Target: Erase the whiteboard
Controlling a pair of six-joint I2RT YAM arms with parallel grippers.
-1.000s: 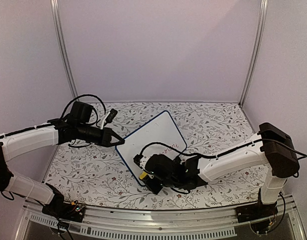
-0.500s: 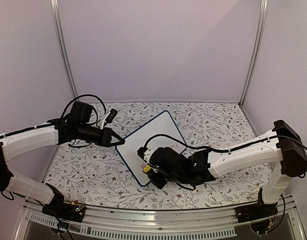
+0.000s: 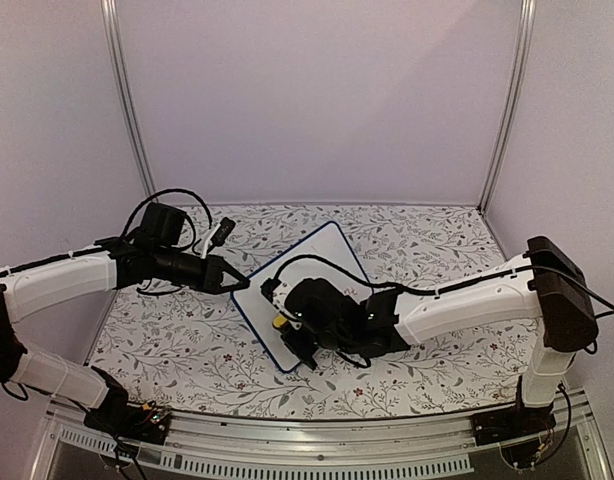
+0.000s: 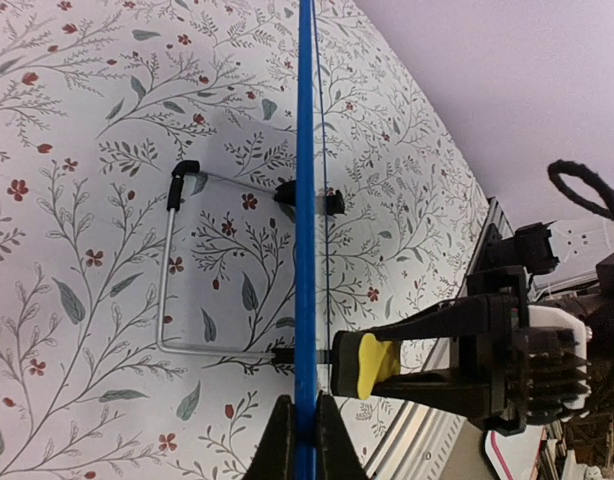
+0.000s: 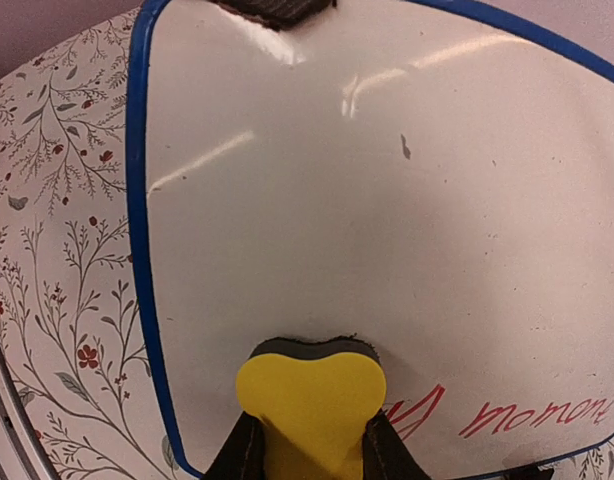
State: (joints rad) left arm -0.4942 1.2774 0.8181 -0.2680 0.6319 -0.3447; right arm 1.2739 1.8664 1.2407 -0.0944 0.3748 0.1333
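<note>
1. My left gripper pinches the whiteboard by its edge, at the middle of the table.
2. Right gripper clamps the yellow eraser — pad on the board.
3. In the right wrist view the red writing lies at 3 o'clock of the eraser, running sideways — I'd wipe that way.

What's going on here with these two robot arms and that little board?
The left gripper is clamped on the edge of the small white whiteboard with a thin blue frame, steadying it above the floral-patterned table. The right gripper holds a yellow eraser block against the board's face. Most of the surface is clean, but red handwriting near one corner, beside the eraser, is not yet wiped.
</note>
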